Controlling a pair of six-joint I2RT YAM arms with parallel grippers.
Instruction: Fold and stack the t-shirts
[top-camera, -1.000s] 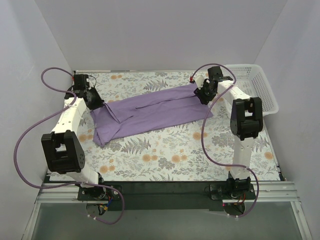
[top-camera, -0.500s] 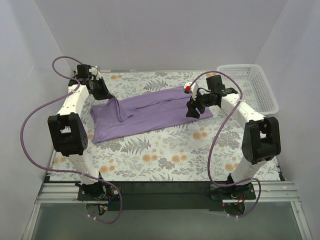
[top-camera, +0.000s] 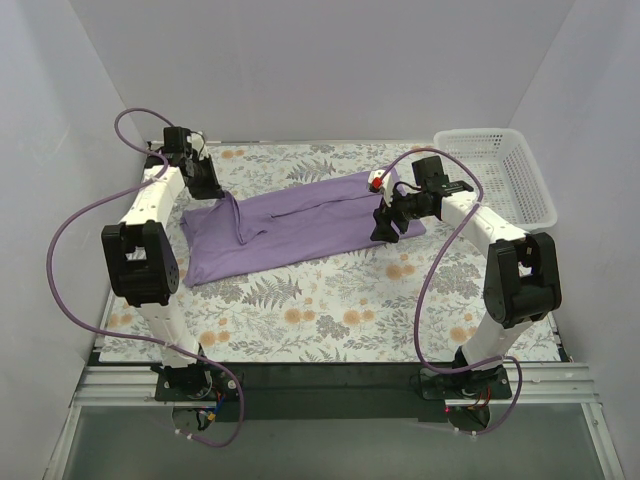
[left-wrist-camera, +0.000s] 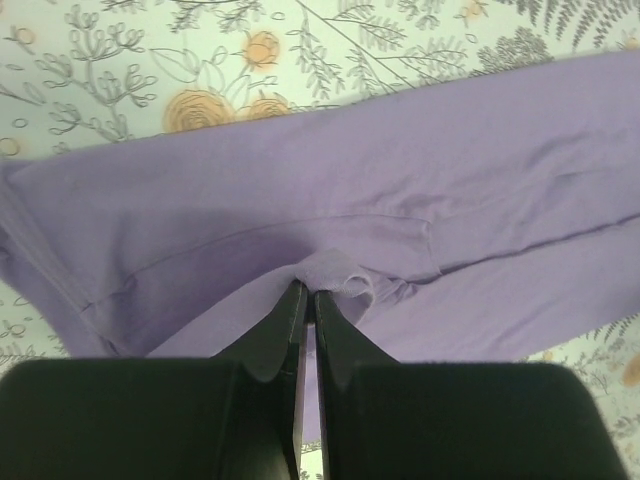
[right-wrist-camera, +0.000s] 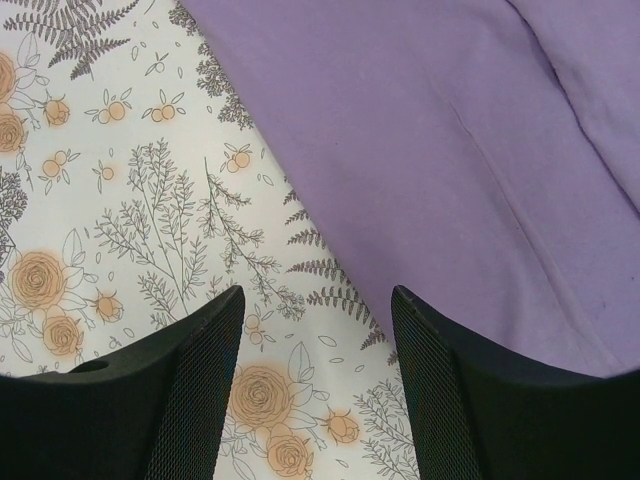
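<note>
The lavender t-shirt (top-camera: 300, 225) lies as a long band slanting across the flowered table, near-left to far-right. My left gripper (top-camera: 216, 192) is at the shirt's far left end, shut on a pinched fold of the purple cloth (left-wrist-camera: 335, 272), which rises in a ridge to the jaws. My right gripper (top-camera: 386, 228) is open and empty, hovering just above the shirt's near right edge. In the right wrist view the shirt (right-wrist-camera: 440, 150) fills the upper right, and bare table shows between the fingers (right-wrist-camera: 200, 380).
A white mesh basket (top-camera: 500, 178) stands at the far right corner of the table. The flowered tablecloth (top-camera: 330, 300) lies bare between the shirt and the arm bases. White walls close in the left, back and right sides.
My right gripper has moved from the shirt's far right corner to its near right edge. My left gripper has shifted slightly back and right with the cloth pinched.
</note>
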